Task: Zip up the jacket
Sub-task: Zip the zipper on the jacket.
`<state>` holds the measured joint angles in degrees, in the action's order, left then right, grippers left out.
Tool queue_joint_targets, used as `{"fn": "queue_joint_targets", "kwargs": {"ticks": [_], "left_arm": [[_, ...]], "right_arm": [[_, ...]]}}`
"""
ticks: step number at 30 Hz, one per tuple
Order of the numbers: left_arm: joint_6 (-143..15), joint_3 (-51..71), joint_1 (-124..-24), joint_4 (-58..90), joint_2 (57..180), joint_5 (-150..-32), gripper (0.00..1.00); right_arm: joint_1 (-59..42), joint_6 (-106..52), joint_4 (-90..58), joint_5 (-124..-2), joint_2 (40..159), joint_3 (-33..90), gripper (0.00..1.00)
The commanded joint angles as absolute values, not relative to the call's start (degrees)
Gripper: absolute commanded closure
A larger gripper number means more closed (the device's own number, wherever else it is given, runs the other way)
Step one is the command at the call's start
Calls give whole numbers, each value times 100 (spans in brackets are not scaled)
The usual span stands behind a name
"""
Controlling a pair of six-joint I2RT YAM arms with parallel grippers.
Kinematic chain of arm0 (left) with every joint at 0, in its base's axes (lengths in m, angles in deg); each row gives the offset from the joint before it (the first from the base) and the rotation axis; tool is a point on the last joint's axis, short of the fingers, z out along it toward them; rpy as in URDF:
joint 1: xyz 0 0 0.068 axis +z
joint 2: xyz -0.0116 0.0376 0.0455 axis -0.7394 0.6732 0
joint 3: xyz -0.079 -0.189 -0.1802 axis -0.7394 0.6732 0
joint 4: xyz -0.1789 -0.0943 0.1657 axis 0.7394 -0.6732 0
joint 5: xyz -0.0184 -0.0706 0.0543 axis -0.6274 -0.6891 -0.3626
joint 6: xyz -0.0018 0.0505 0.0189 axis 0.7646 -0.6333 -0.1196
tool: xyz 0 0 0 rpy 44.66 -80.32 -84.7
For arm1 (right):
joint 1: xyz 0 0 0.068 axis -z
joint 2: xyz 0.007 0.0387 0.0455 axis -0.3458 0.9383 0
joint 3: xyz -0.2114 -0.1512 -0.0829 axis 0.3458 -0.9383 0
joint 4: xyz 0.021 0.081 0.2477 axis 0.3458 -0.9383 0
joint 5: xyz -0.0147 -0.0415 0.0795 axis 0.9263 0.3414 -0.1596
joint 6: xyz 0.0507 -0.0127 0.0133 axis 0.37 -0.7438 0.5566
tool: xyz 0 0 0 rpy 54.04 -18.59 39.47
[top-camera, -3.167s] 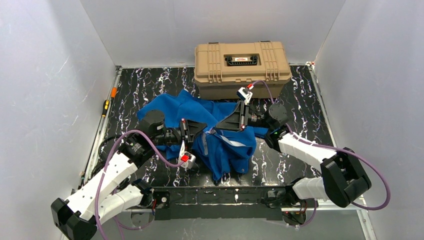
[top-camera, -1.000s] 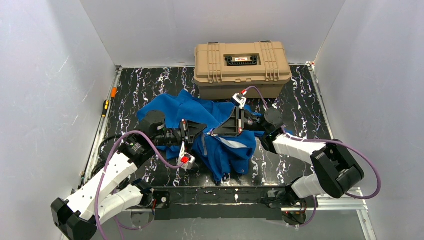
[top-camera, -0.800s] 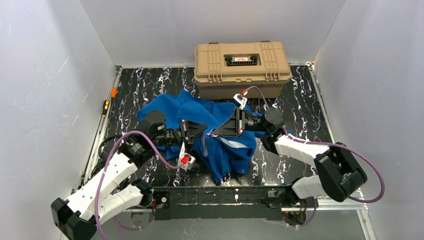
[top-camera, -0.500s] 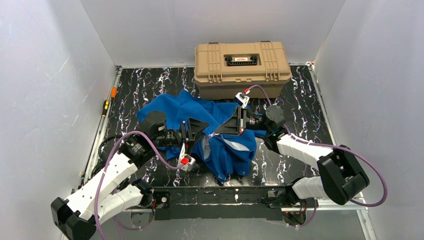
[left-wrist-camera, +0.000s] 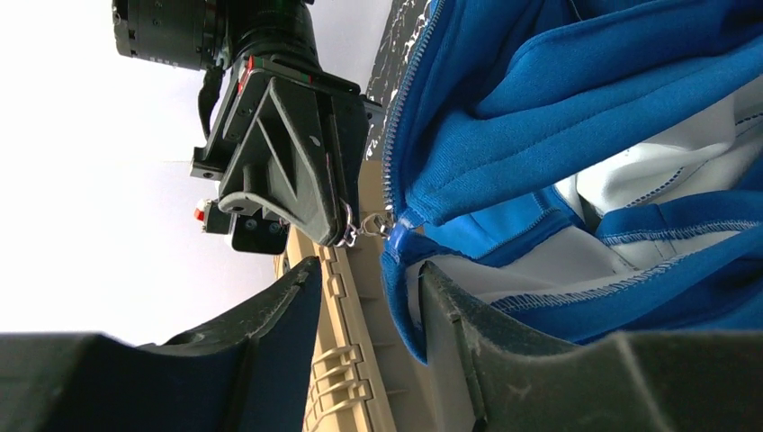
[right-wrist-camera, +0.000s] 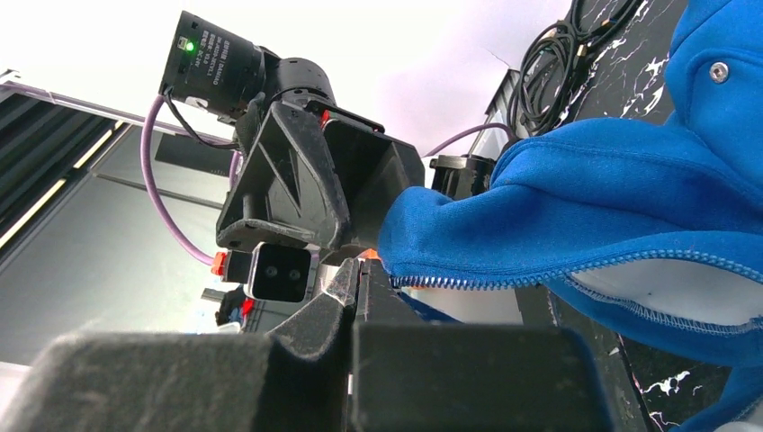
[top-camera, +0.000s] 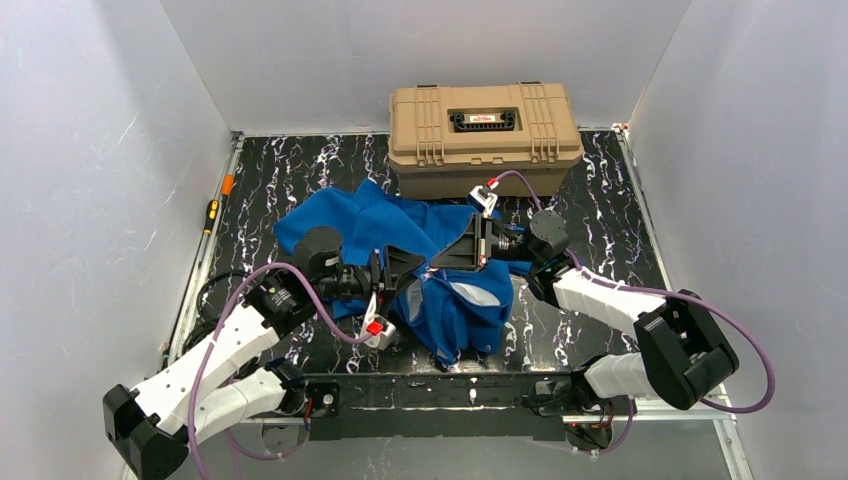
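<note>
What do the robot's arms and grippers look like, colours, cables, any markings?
Both the left arm and right arm are white shells with black joints, each trailing a purple cable. The left gripper and right gripper are black angular plastic with triangular ribs. Each wrist carries a small white camera module with a red mark; a green light glows on the left wrist's labelled black cylinder.

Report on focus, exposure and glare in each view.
Top external: even light, sharp, no glare on the jacket. Left wrist: background blown white, the left fingers dark and soft up close, zipper teeth crisp. Right wrist: backdrop overexposed, the right fingers a blurred dark mass, jacket sharp.
</note>
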<state>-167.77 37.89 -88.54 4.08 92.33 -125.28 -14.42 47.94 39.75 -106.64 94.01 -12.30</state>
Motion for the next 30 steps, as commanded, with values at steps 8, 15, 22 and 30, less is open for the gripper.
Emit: {"fn": "queue_joint_targets", "kwargs": {"ticks": [8,15,22,30], "left_arm": [[-16579,3925,-9112,611,9282,-12361,74],[-16462,3925,-9200,700,9288,-12367,93],[-16260,3883,-9261,795,9256,-12366,100],[-16035,3760,-9302,795,9057,-12366,100]], "right_arm": [[-1381,4686,4003,-10725,9266,-1063,99],[-1286,4654,3884,-10836,9305,-1039,99],[-1004,3654,2381,-10934,9216,-654,99],[-983,1761,-63,-10629,9197,222,99]]}}
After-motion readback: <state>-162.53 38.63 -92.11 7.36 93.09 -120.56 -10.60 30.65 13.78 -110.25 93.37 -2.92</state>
